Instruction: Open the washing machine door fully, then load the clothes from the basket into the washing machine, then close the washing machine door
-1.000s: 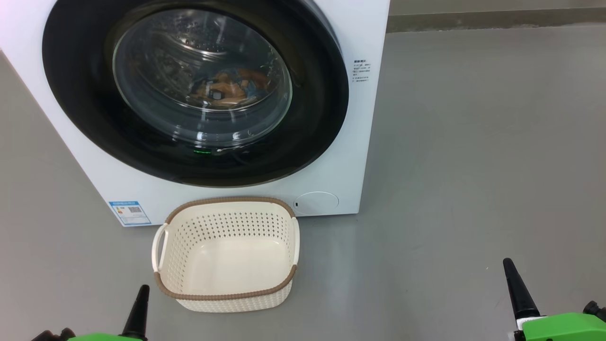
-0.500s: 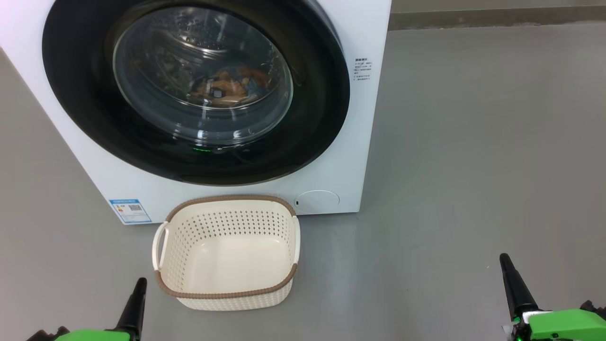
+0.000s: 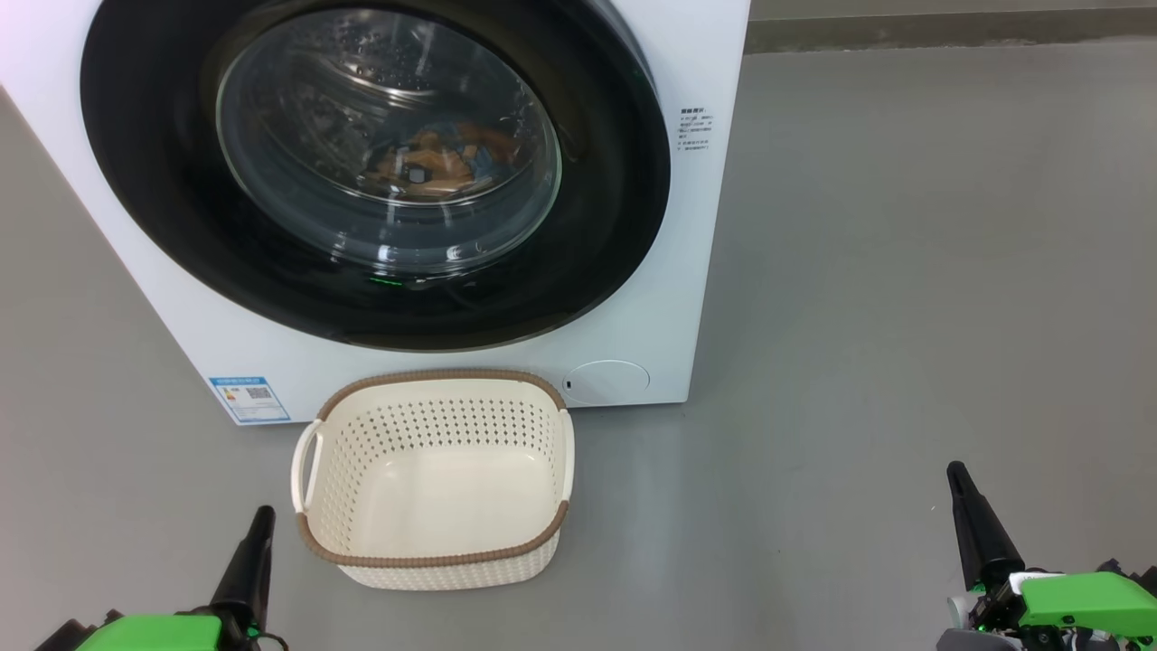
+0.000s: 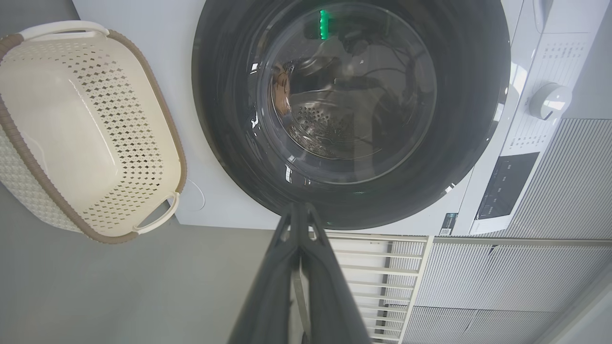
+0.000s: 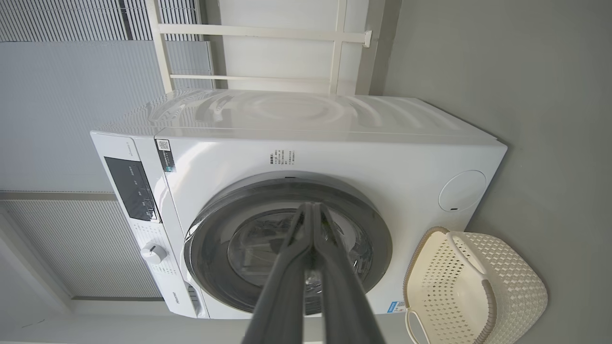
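Note:
The white washing machine stands straight ahead, and its door, black-rimmed with a glass bowl, lies flush against the front. Through the glass I see the clothes, orange and blue, lying in the steel drum. The cream basket sits on the floor right before the machine with nothing in it. My left gripper is shut, low at the left, just beside the basket's near left corner. My right gripper is shut, far off to the right over bare floor. Each wrist view shows its fingers pressed together: left gripper, right gripper.
Grey floor spreads to the right of the machine up to a dark wall skirting. A blue label and a round service flap mark the machine's lower front. The control knob is on the machine's front; white rails and slatted panels stand behind.
Both grippers have crept forward, rising a little in the head view. The machine, the basket and the clothes stay as they were apart from a slight camera shift.

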